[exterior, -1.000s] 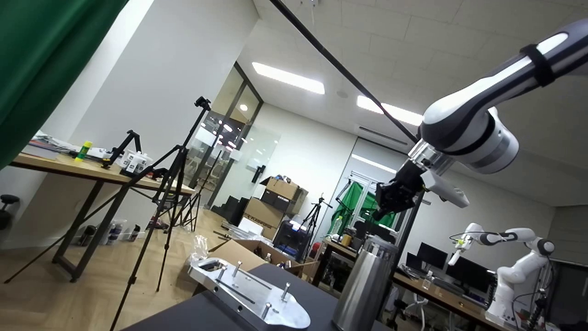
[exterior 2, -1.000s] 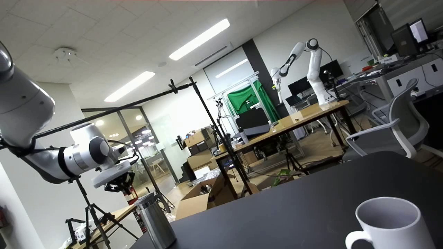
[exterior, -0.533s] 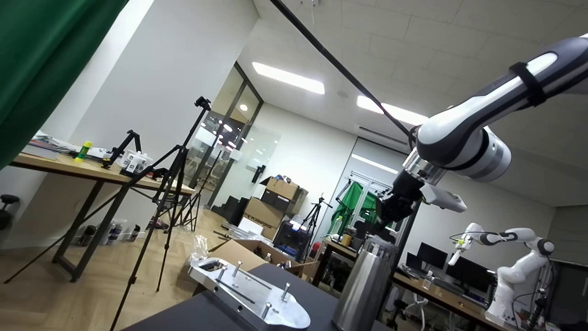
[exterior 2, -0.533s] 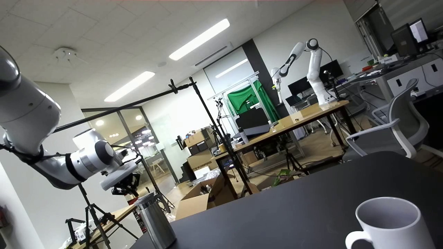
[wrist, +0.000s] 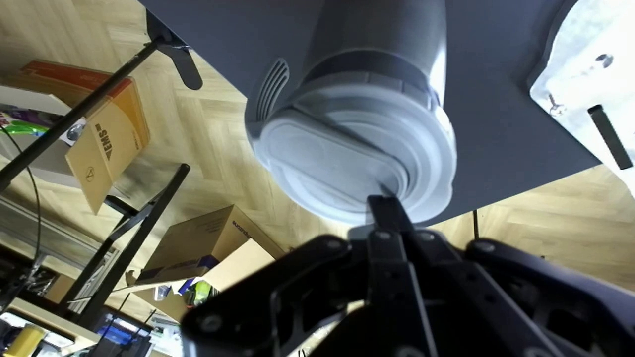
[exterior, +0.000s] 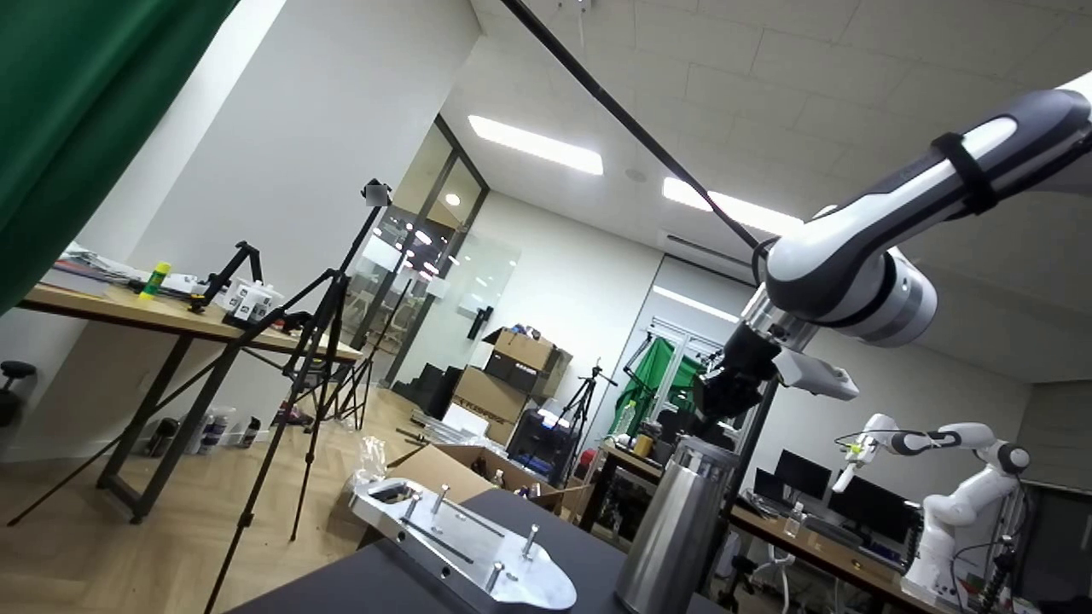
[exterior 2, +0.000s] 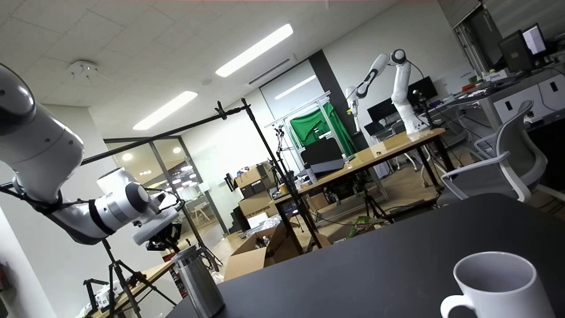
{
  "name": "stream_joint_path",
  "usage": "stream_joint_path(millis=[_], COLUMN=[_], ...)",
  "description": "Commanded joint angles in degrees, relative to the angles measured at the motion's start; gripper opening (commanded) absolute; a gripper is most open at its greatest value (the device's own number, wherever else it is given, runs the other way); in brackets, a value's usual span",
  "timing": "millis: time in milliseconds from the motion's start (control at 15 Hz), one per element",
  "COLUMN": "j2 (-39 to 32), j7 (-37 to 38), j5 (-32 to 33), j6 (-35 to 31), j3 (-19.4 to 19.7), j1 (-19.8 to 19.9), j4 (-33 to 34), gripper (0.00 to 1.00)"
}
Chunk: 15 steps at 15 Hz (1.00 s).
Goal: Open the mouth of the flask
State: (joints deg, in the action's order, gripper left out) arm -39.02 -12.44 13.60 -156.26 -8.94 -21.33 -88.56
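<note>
The flask is a tall brushed steel jug (exterior: 670,541) standing upright on the dark table; it also shows in an exterior view (exterior 2: 201,285) and in the wrist view (wrist: 382,29). Its mouth (wrist: 342,153) is covered by a round grey lid with a long raised flap across it and a ribbed handle top at one side. My gripper (wrist: 389,201) points down at the lid's edge near the end of the flap. Its fingers (wrist: 392,263) are together with nothing between them. In an exterior view the gripper (exterior: 704,422) is just above the lid; contact is unclear.
A flat metal plate with upright bolts (exterior: 465,541) lies on the table beside the flask. A white mug (exterior 2: 503,291) stands on the dark table (exterior 2: 353,282). Open cardboard boxes (exterior 2: 251,256) and a black tripod (exterior: 333,298) stand on the floor beyond the table.
The arm has come down, and my gripper has moved closer to the top of the flask. The flask, plate and mug stand where they were.
</note>
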Motion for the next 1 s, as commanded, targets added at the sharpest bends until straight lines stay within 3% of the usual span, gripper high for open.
stream_joint_path(millis=[0,400,667,933], j2=[-1.86,-3.89,-3.98,-1.06], j7=[0.99,1.4,1.87,4.49], j5=[0.68,0.36,-2.23,-3.85], j6=[3.93,12.56,12.83,10.26], j3=[0.46,0.36,-1.3,-0.56], j1=[-0.45,-0.87,0.12,-0.06], j4=[3.28,6.9,9.09,8.69], gripper=[0.0,0.0,0.0,0.0])
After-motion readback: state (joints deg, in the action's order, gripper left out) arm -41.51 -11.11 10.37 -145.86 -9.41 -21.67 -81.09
